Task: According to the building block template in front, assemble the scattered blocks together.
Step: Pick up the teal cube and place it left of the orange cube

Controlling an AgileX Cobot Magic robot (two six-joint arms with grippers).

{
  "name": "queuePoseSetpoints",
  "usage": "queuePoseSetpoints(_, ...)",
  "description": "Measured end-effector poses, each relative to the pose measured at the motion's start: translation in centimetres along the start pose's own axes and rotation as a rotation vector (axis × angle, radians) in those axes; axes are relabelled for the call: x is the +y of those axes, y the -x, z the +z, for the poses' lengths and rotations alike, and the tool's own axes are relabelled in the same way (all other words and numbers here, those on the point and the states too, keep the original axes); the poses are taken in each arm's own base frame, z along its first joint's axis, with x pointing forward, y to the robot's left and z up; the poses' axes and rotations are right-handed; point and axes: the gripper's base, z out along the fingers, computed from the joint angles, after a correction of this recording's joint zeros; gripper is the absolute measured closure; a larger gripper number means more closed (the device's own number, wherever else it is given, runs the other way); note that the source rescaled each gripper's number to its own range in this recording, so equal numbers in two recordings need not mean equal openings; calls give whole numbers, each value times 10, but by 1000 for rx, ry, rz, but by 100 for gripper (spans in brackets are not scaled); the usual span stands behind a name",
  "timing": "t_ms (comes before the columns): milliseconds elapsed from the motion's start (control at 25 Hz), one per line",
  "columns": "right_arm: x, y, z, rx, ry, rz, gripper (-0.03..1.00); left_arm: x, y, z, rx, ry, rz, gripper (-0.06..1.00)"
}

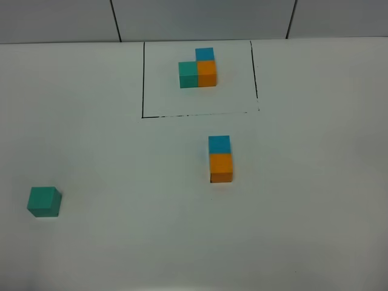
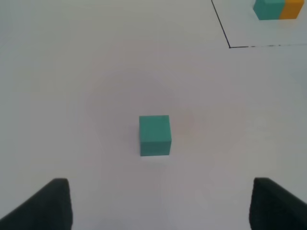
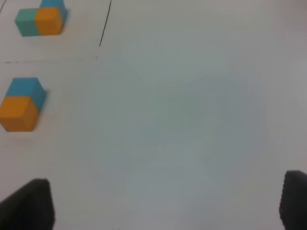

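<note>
Your left gripper (image 2: 159,184) stands wide open above the tabletop (image 2: 72,96), its two dark fingers (image 2: 45,206) spread well apart. Straight ahead of it, centred on the gap but clear of the tips, the teal block (image 2: 155,135) sits flat on the tabletop, alone. Farther ahead and toward the right arm's side you see a corner of the black outline (image 2: 225,28), with the building block template (image 2: 278,8) inside it.

Your right gripper (image 3: 165,181) is wide open too, over bare tabletop. Ahead of it and off toward the left arm's side, the orange block (image 3: 18,113) and the blue block (image 3: 26,87) sit touching, with the blue on the far side of the orange. Beyond that pair, the outline encloses only the template. Its teal and orange cubes lie side by side and a blue one sits behind the orange, making an L in the far half of the frame that touches none of the lines.
</note>
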Motion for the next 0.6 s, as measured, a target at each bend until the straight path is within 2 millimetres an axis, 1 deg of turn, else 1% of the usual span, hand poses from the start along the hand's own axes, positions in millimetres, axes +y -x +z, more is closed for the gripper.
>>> queuePoseSetpoints(160,-3,-6,5,38,-28,-29,7,0,0,0,0,0,0,25)
queuePoseSetpoints(600,-5,-6,5,40,-47,-20,13,0,0,0,0,0,0,25)
